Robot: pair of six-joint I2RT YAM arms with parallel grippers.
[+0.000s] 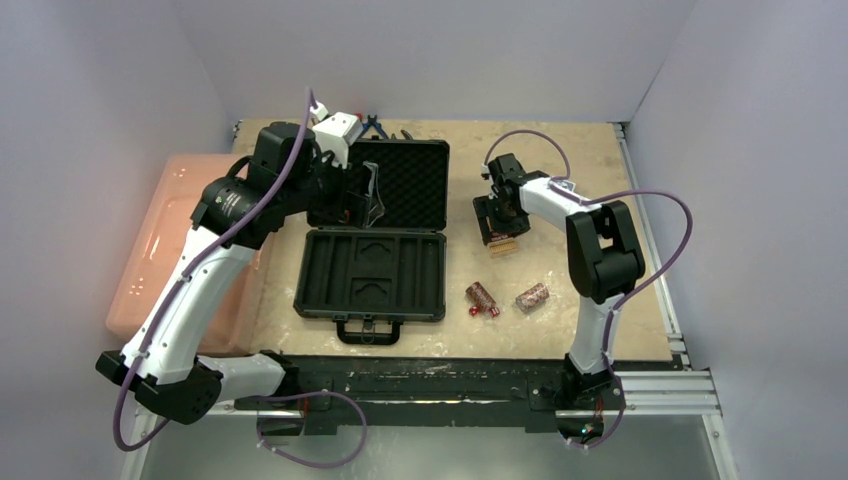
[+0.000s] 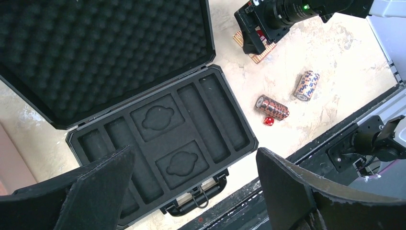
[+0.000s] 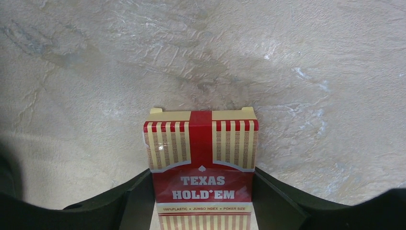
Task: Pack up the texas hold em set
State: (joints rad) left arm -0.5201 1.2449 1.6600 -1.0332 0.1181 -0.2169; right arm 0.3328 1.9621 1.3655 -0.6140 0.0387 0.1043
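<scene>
While the black case [image 1: 370,275] lies open left of centre with its foam slots bare, we see the left gripper [image 2: 194,152] spread and empty above it. The right gripper [image 3: 203,176] clamps the red card deck [image 3: 203,153], which sits on the table [image 1: 580,150] right of the case. We'd lift it straight up, carry it left and seat it flat in a card recess. The two chip rolls [image 1: 482,297] and the dice [image 1: 474,311] lie near right of the case.

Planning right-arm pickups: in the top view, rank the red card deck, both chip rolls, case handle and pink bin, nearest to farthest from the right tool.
1. Red card deck, between the right tool's fingers.
2. Darker chip roll and paler chip roll, lower in view: too close to call.
3. Case handle, lower left.
4. Pink bin, far left.
</scene>
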